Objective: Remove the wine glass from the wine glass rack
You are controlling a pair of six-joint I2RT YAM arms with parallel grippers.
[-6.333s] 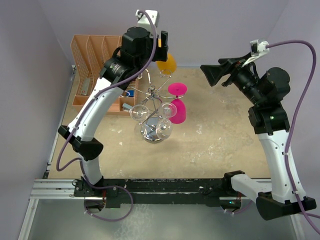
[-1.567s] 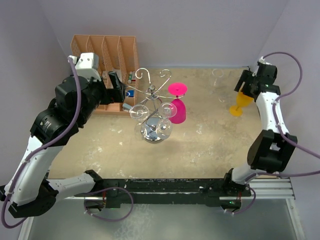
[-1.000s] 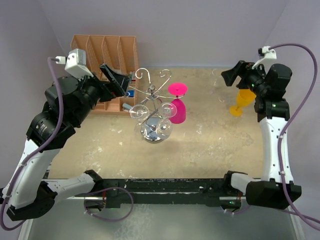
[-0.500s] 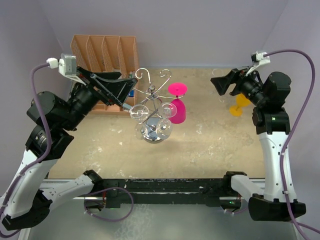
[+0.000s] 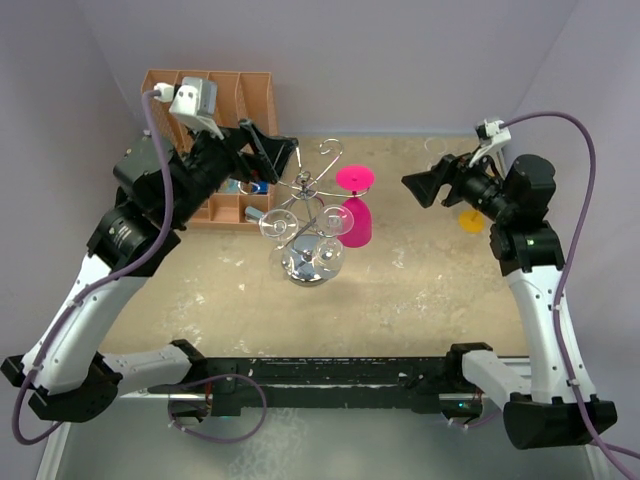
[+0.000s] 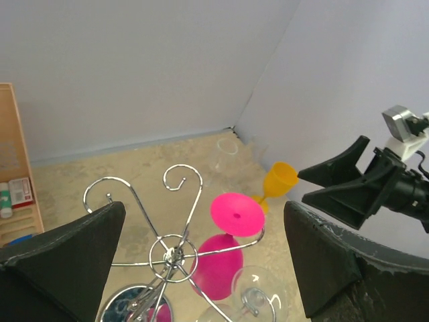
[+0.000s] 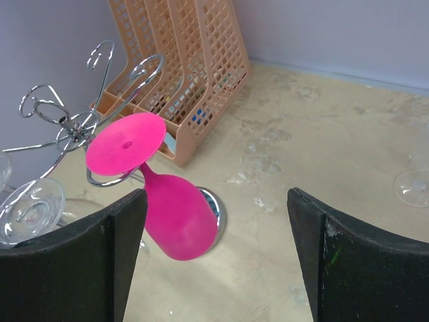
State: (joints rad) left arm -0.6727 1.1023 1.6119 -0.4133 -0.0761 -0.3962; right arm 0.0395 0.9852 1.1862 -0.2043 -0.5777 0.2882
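— Where's the bright pink wine glass (image 5: 358, 222)?
— Hanging upside down on the shiny silver wire rack (image 5: 305, 186) on the beige table (image 5: 420, 290).
— The jaws?
— Both apart, left jaws and right jaws, holding nothing.

The wine glass rack (image 5: 305, 192) is finished in shiny silver chrome. A magenta wine glass (image 5: 358, 224) and clear glasses (image 5: 275, 225) are seen on it, and an orange-yellow glass (image 6: 278, 180) stands on the table to the right. The file organizer (image 7: 194, 74) is coloured peach-orange with a grid mesh. The table (image 5: 430, 290) is mottled beige.
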